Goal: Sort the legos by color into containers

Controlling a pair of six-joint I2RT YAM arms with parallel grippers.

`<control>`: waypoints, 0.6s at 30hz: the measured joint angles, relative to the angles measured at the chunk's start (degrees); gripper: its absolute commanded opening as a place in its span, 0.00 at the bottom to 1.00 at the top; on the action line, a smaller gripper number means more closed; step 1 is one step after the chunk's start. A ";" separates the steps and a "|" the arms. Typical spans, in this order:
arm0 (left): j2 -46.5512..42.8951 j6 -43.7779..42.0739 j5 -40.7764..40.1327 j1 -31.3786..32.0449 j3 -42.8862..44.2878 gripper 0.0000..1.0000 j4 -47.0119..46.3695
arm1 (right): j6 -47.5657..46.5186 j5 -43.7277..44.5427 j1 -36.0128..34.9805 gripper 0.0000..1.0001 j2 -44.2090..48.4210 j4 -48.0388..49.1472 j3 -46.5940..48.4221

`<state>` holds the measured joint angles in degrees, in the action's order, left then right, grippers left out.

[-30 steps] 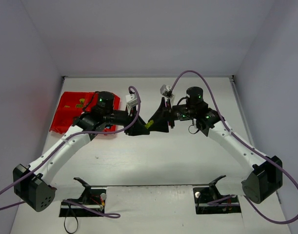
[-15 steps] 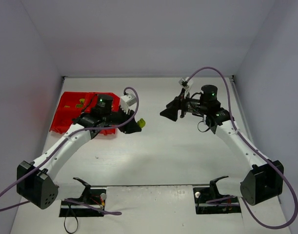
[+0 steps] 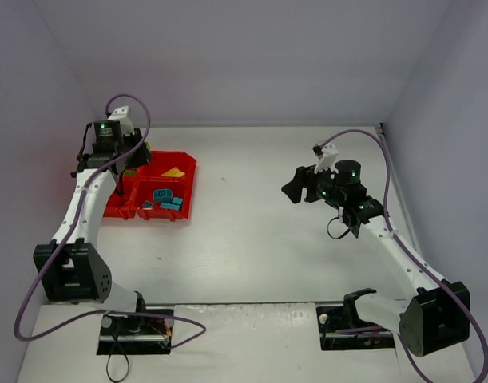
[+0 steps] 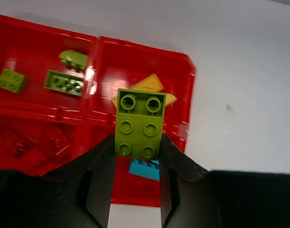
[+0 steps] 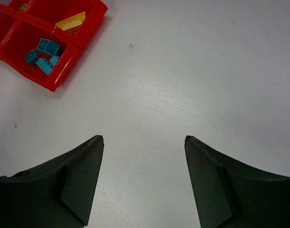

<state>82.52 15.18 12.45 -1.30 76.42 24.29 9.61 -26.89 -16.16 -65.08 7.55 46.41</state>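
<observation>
One bench (image 3: pixel 259 239): white, with walls at its left, far and right edges; wide open surface across the middle.
Tray (image 4: pixel 135 61): red, two-by-two, on the bench's left side close to the left wall.
Right pincer (image 5: pixel 144 140): spread wide, holding nothing, over bare bench well apart from the tray.
Left pincer (image 4: pixel 137 138): clamped on the lime lego (image 4: pixel 138 124), above the tray.
Compartments: lime pieces (image 4: pixel 64 81) far-left, yellow pieces (image 4: pixel 149 84) far-right, teal pieces (image 3: pixel 164 199) near-right, red pieces (image 4: pixel 12 142) near-left.

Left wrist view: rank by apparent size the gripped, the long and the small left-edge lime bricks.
1. gripped lime brick, though nearest the camera, so true size is unsure
2. long lime brick
3. small left-edge lime brick
</observation>
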 measured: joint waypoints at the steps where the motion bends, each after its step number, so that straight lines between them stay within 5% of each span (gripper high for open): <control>1: 2.10 0.42 -1.42 -1.09 1.68 0.12 0.35 | 0.11 0.76 0.00 0.66 0.46 0.11 -0.59; 6: 11.96 2.32 -5.57 -6.01 6.08 0.15 0.48 | 0.87 2.86 0.00 0.66 2.34 0.66 -3.19; 13: 25.09 3.96 -7.43 -9.42 13.73 0.48 2.91 | 0.96 3.54 0.00 0.66 2.64 2.19 -3.56; 18: 29.16 4.90 -8.50 -9.57 17.49 0.61 4.31 | 1.01 3.61 0.00 0.66 2.64 2.45 -3.80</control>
<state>111.68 20.08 3.95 -10.87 93.91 28.60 10.61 -23.29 -16.16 -62.43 10.00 42.61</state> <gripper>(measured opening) 0.583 0.662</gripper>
